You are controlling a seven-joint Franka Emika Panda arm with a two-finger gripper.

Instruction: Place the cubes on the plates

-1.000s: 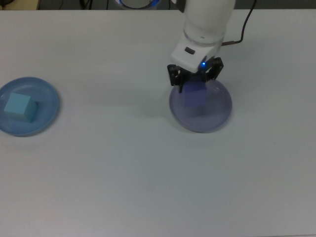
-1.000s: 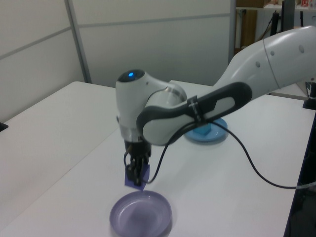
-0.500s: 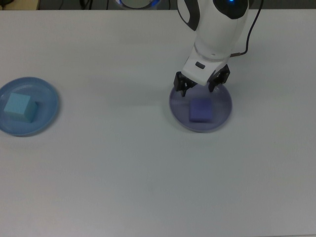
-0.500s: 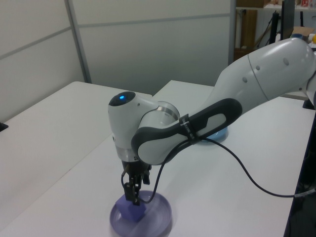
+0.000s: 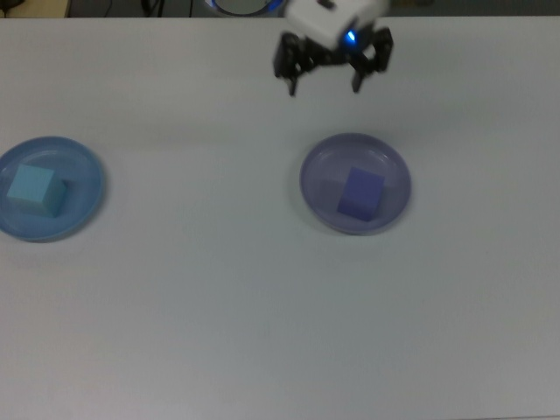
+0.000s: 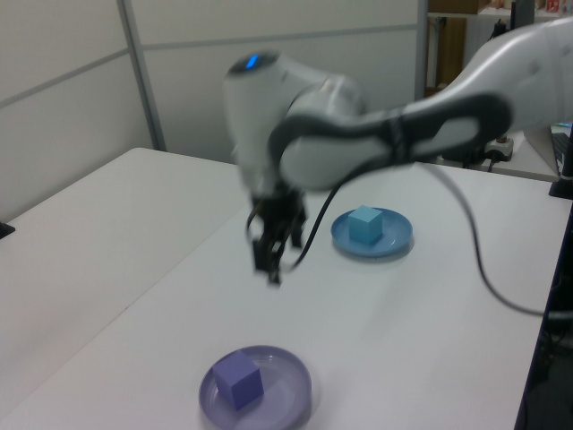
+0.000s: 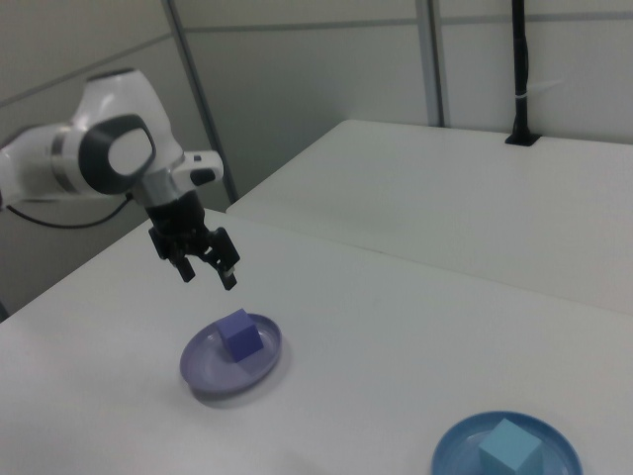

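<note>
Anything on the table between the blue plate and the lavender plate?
Nothing: in the top view the table is bare between the blue plate and the lavender plate. Each plate holds its cube.

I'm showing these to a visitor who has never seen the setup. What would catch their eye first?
Probably the white arm's hand, open and empty, raised above the table beyond the lavender plate. Next, the two colour-matched pairs: an indigo cube on that plate, and a turquoise cube on the blue plate at the top view's left.

A lab: bare white table [image 5: 219, 306], grey partition panels [image 6: 269, 81], cabled robot arm [image 7: 89, 158].
</note>
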